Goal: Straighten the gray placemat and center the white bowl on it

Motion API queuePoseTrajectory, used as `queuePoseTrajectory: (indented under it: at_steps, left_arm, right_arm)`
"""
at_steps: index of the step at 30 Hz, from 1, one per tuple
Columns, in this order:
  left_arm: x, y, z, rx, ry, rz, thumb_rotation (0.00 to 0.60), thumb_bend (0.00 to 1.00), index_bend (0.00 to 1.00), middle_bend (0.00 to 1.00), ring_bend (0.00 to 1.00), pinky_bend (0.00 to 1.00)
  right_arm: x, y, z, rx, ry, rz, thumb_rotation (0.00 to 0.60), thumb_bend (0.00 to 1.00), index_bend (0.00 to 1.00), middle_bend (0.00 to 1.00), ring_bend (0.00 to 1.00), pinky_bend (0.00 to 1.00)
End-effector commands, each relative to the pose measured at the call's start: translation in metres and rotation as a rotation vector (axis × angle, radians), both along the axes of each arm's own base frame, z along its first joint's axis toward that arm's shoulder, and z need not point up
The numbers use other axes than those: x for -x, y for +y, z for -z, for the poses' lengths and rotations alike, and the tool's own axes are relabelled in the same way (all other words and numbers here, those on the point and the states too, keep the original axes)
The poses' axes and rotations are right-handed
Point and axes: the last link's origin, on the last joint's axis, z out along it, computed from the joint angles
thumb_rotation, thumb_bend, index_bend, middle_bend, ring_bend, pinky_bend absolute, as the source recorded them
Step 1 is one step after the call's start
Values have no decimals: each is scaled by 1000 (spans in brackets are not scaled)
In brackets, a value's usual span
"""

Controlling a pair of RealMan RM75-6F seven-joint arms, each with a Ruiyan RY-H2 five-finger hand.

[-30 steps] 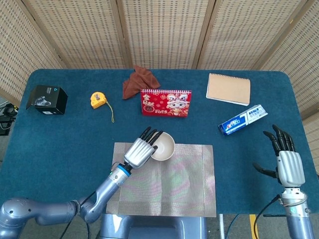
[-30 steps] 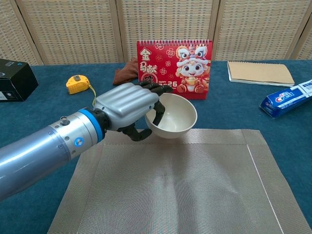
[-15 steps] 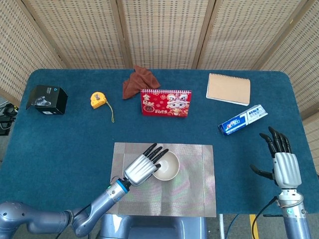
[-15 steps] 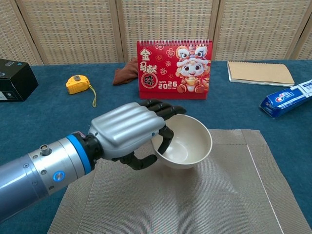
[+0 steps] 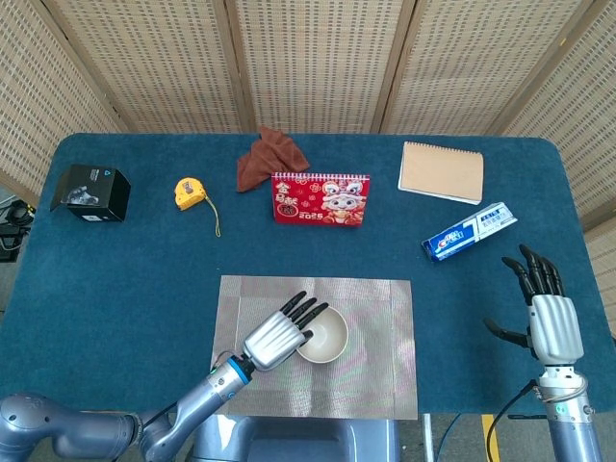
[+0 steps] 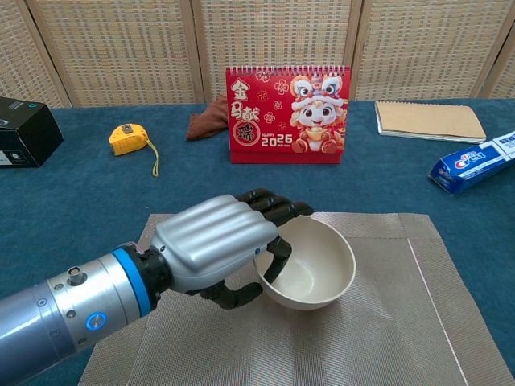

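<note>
The gray placemat (image 5: pixel 380 371) (image 6: pixel 418 322) lies square to the table's near edge. The white bowl (image 5: pixel 324 336) (image 6: pixel 315 266) sits near the mat's middle. My left hand (image 5: pixel 276 334) (image 6: pixel 217 245) grips the bowl's left rim, thumb outside the bowl and forefinger inside it. My right hand (image 5: pixel 546 313) is open at the table's right side, fingers spread, holding nothing; the chest view does not show it.
A red desk calendar (image 5: pixel 320 198) (image 6: pixel 290 104) stands behind the mat. Farther back lie a brown cloth (image 5: pixel 269 157), a yellow tape measure (image 5: pixel 191 193) (image 6: pixel 129 138), a black box (image 5: pixel 91 192), a tan notebook (image 5: pixel 442 171) (image 6: pixel 429 120) and a toothpaste box (image 5: pixel 469 231) (image 6: pixel 475 163).
My left hand has carried the bowl from the mat's far edge toward me, to the mat's middle. The right hand drew back slightly.
</note>
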Motion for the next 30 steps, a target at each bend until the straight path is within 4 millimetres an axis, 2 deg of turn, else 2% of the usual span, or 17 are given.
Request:
queuePoseTrajectory:
  at_steps: [1,6,10,13,16,21,24,30]
  left_arm:
    - [1,-2,1,8,5,-3,600,553,664,0,0,0]
    - [5,-4,-4,14,7,-12,600,405,562,0,0,0]
    - [8,-4,-8,19,7,-23,600,280,376,0,0,0]
    - [12,-4,-12,22,6,-30,600,228,264,0,0,0]
    - [15,-5,-16,19,5,-32,600,206,195,0,0,0]
    - [18,-4,-25,10,-17,-51,600,199,163,0,0,0]
    - [21,-1,-40,-21,-54,-79,600,199,156,0,0,0]
    - [45,9,-87,-154,-87,-155,600,200,139,0,0,0]
  right_arm:
    - [0,0,0,-1,0,0,600,172,185,0,0,0]
    - [0,0,1,-4,3,0,600,172,185,0,0,0]
    - [-1,1,2,-5,8,1,600,171,184,0,0,0]
    - [0,1,3,-8,14,5,600,170,184,0,0,0]
    - [-1,1,4,-11,19,6,600,171,183,0,0,0]
    - [-1,2,5,-10,28,1,600,171,182,0,0,0]
    - [-2,2,6,-7,33,-2,600,170,179,0,0,0]
    - [-2,3,7,-8,39,-7,600,132,163,0,0,0]
